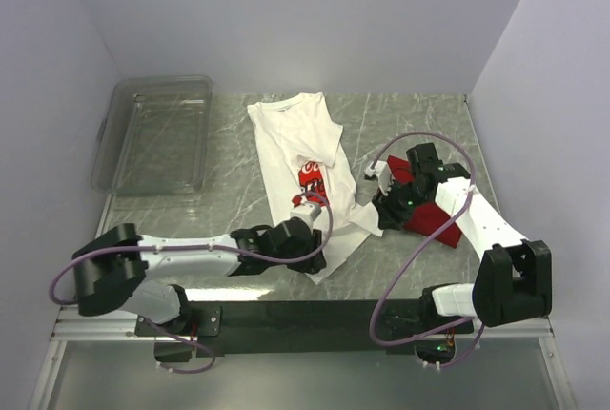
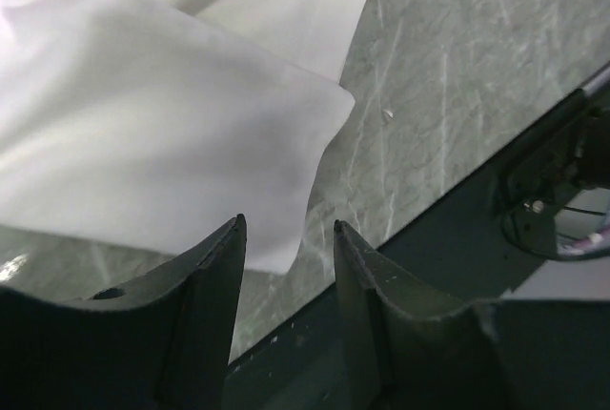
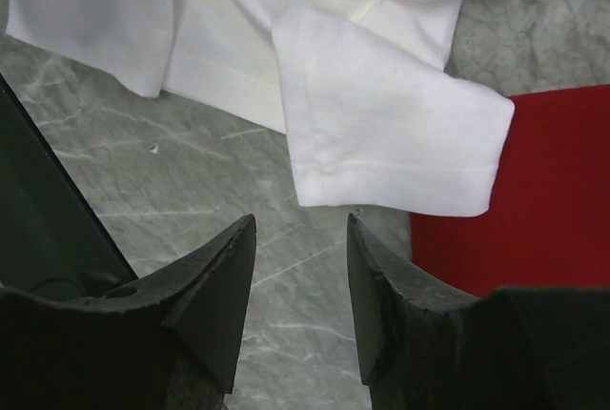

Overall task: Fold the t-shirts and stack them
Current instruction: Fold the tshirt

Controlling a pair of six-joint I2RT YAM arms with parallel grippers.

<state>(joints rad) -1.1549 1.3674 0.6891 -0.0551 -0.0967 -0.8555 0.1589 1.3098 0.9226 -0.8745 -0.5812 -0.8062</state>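
Observation:
The white t-shirt [image 1: 295, 138] with the red chest print [image 1: 311, 177] lies crumpled lengthwise on the marble table. The red t-shirt [image 1: 434, 219] lies folded to its right, partly under my right arm. My left gripper [image 1: 310, 250] is open just above the shirt's near hem corner [image 2: 286, 143], with nothing between its fingers. My right gripper [image 1: 389, 210] is open just short of the white sleeve [image 3: 391, 133], which overlaps the red shirt [image 3: 543, 191]. Its fingers are over bare marble.
A clear plastic bin [image 1: 157, 133] stands at the back left. The table's dark front rail [image 1: 305, 315] runs below the arms and shows in the left wrist view [image 2: 457, 238]. White walls enclose three sides.

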